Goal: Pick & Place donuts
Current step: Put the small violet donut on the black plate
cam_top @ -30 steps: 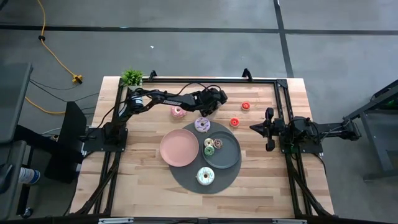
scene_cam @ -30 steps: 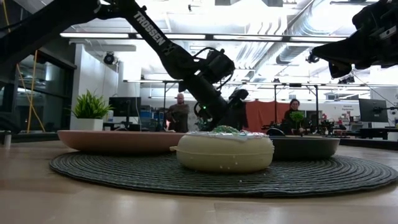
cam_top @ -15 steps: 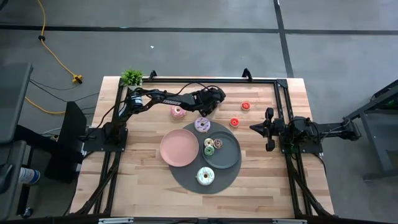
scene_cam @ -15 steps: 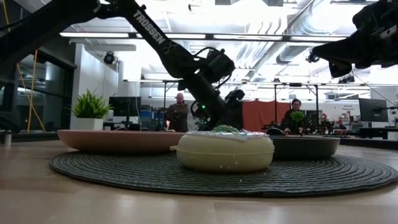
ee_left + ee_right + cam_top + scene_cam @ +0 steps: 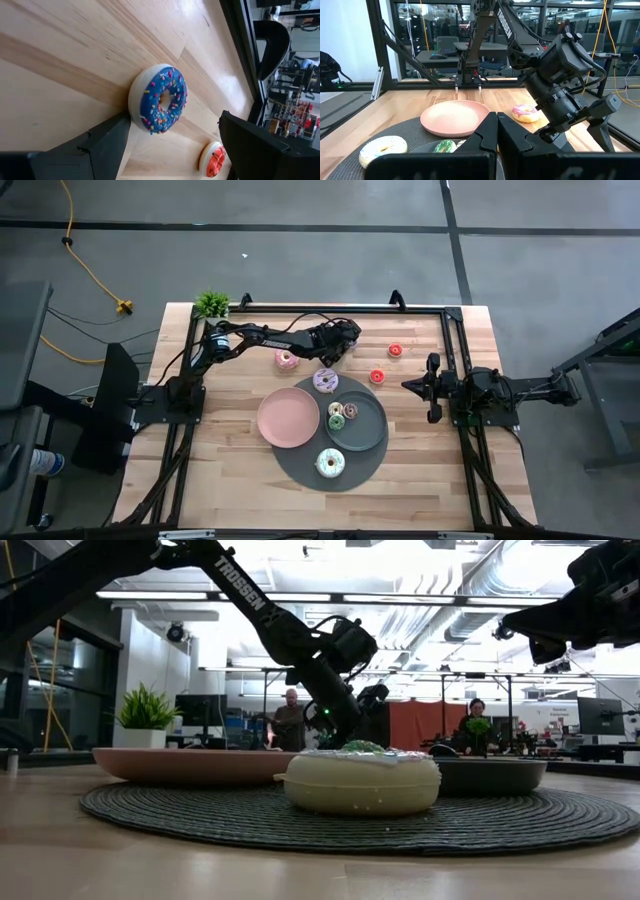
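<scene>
the task looks partly done: three tiny donuts (image 5: 337, 416) already lie in the grey plate (image 5: 370, 430), a white-iced donut (image 5: 330, 463) sits on the round woven mat (image 5: 300, 470) near the worktop's front edge, and the pink plate (image 5: 285, 418) holds nothing. left outside are a pink-iced donut (image 5: 287, 359) and two red tiny donuts (image 5: 395, 350) toward the far edge of the worktop, plus the blue-iced sprinkled donut (image 5: 160, 100) at the mat's far rim. the left gripper (image 5: 330, 358) hovers over that one with its fingers (image 5: 107, 145) spread wide on either side, holding nothing, so the grasp seems next. that donut lies flat, its hole axis pointing straight up; being a ring, it has no long axis. the right gripper (image 5: 432, 387) waits near the right edge, its fingers pressed together.
</scene>
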You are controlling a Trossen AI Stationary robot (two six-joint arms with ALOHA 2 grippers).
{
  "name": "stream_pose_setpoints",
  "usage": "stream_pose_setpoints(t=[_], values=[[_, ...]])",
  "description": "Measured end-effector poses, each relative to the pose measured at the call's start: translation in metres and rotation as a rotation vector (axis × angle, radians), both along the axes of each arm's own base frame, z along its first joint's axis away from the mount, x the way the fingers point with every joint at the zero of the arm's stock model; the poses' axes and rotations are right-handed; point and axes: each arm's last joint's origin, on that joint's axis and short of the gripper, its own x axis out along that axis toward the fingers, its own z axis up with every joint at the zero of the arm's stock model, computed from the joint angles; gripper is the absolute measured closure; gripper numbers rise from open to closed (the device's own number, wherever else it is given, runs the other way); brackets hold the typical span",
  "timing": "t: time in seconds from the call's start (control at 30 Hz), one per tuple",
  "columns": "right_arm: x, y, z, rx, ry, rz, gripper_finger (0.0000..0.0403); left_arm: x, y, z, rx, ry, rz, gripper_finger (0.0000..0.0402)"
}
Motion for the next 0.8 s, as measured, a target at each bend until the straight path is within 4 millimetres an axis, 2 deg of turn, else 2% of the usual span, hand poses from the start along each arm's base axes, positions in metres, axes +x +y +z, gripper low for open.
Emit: stream_pose_setpoints(t=[0.2, 0.8], values=[[0.0000, 0.0000, 0.0001, 0.000, 0.000, 0.000, 0.0402, -0.0002, -0.0001, -0.0005, -0.001, 0.002, 0.000, 0.0110], [0.0000, 0.0000, 0.0000, 0.000, 0.000, 0.000, 0.0402, -0.0018, -0.0005, -0.0037, -0.010, 0.030, -0.010, 0.0232]])
